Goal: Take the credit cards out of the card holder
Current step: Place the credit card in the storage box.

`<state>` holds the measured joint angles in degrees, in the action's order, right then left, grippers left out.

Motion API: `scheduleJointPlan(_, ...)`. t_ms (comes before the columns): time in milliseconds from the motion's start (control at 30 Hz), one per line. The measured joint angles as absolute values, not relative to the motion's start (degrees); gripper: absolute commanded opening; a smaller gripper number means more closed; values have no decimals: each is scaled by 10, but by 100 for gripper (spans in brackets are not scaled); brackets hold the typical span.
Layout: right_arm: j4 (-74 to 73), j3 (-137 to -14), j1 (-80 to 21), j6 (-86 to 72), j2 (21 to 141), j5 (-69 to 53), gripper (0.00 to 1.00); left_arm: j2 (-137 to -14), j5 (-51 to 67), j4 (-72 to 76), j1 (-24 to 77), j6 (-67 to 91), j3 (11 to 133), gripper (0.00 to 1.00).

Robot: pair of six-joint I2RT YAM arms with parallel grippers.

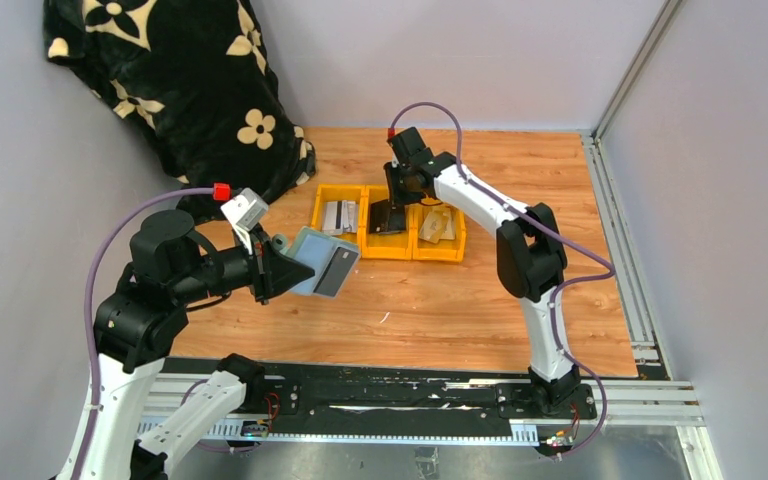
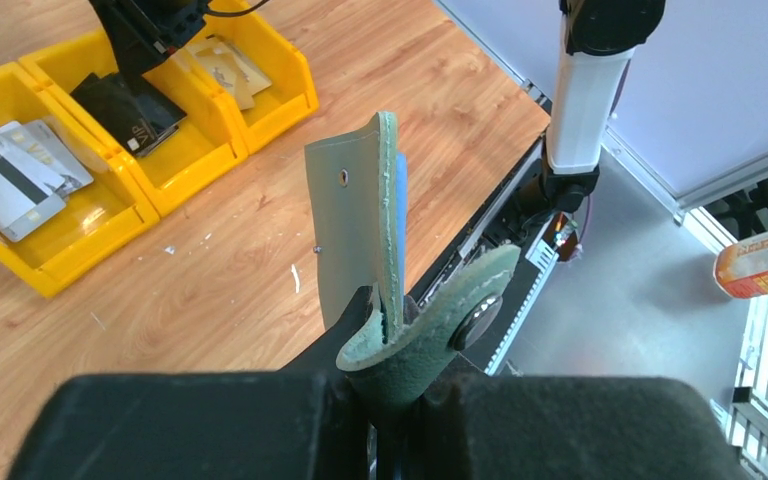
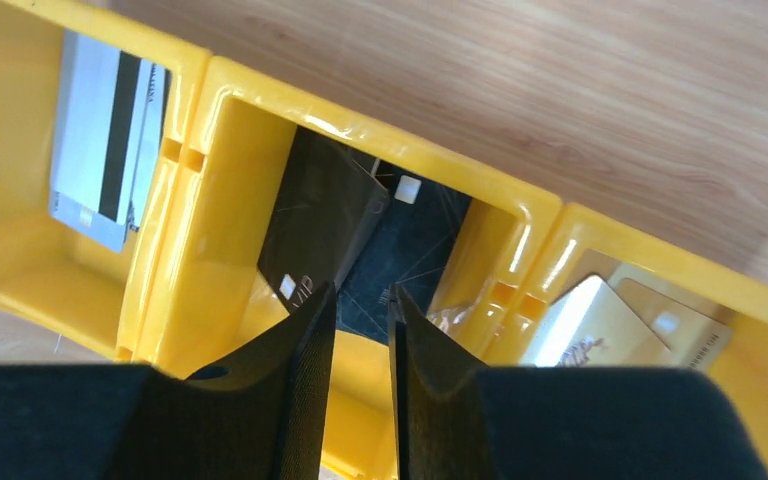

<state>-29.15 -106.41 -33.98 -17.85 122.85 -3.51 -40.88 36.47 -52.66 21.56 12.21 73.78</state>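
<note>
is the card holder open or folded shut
Open: the card holder, held in the left claw, shows a dark grey card inside.

Bright, even light, soft shadows; foregrounds blur in 2 wrist views.

The card holder [image 1: 322, 262], a grey-green bifold, is held off the table left of centre in the overhead view. It is spread open with a dark grey card showing, one end clamped in the left pincer [image 1: 282, 268]. A blue card edge [image 2: 400, 215] shows inside it, while silver cards [image 1: 339, 215], black cards [image 1: 388, 216] and gold cards [image 1: 437, 224] lie in the yellow bins [image 1: 388, 250] at upper centre.
</note>
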Motion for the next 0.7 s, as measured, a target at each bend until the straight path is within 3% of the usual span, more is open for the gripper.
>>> scheduleJointPlan(267, -315, -1072, -350, -166, 1180, 13, 42, -411, 376, -527, 216, 122, 738, 0)
scheduleJointPlan(333, -309, -1058, -353, -160, 1133, -6, 50, -413, 381, -527, 216, 122, 738, 0)
scheduleJointPlan(433, -273, -998, -354, -150, 1020, -78, 74, -416, 390, -527, 216, 119, 738, 0)
scheduleJointPlan(567, -165, -891, -354, -151, 856, -236, 78, -419, 411, -527, 216, 109, 738, 0)
scheduleJointPlan(700, -95, -867, -358, -157, 783, -406, 79, -420, 439, -530, 216, 96, 738, 0)
